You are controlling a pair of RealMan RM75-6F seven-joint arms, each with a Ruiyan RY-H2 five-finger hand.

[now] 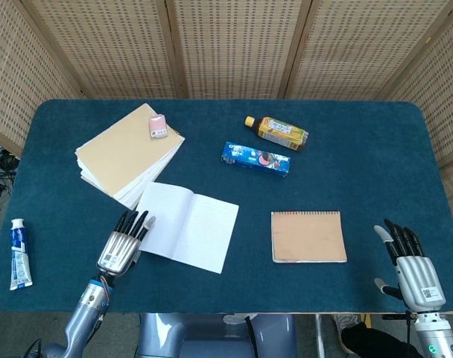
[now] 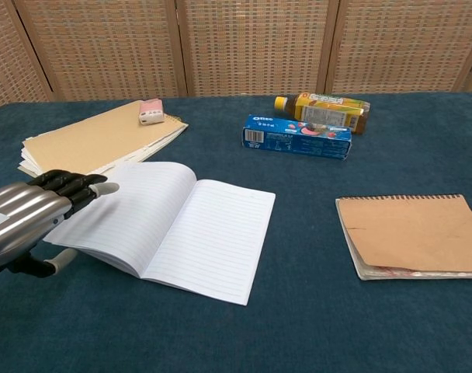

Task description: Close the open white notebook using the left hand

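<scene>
Open white lined notebook [image 1: 187, 226] — closing not yet done.
Your left hand [image 1: 123, 246], fingers extended and empty, sits at its left edge — fold that page over.

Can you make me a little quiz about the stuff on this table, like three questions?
1. True or false: the white notebook lies open.
2. Which thing sits on top of the paper stack? A) a pink eraser B) a toothpaste tube C) a bottle
3. Fill the gap: the left hand is at the notebook's ___ edge.

Key:
1. True. Both lined pages face up.
2. A. The pink eraser is on the stack; the toothpaste tube lies at the table's left edge, and the bottle is behind the blue box.
3. Left. The right hand is far off, past the brown notebook.
</scene>
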